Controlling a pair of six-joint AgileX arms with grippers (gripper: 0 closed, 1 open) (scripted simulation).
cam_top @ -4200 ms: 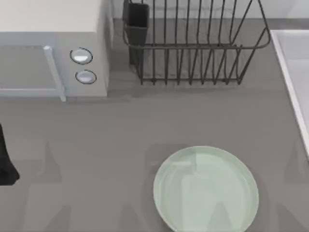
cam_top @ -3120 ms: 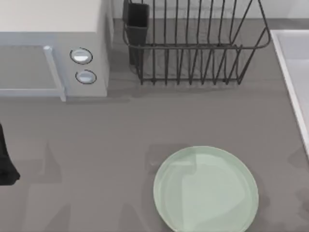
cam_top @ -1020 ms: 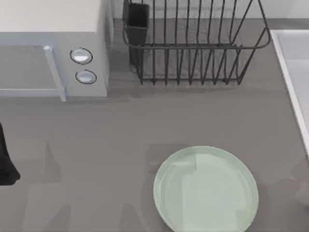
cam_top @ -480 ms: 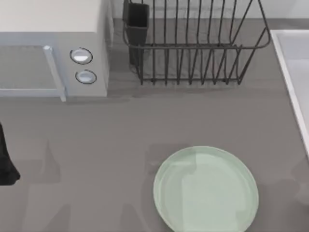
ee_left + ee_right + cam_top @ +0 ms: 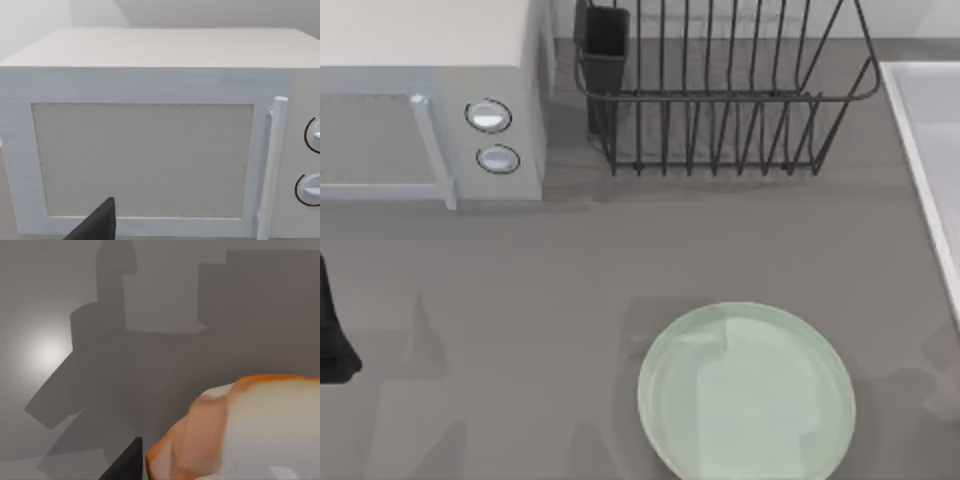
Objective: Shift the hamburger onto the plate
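Note:
The pale green plate [image 5: 746, 392] lies on the grey table at the front, right of the middle, with nothing on it. The hamburger [image 5: 240, 430], orange and tan with a whitish top, is very close in the right wrist view, over grey table surface. A dark part of my right gripper [image 5: 125, 465] sits right beside its edge; I cannot tell whether it holds the hamburger. My left arm [image 5: 332, 340] is parked at the table's left edge, and a dark part of its gripper [image 5: 97, 222] faces the microwave.
A white microwave [image 5: 420, 100] stands at the back left. A black wire dish rack [image 5: 720, 90] with a dark cup [image 5: 603, 40] stands at the back middle. A pale sink edge [image 5: 930, 150] runs along the right side.
A faint shadow near the table's right edge has shifted a little. The plate and the left arm have not moved.

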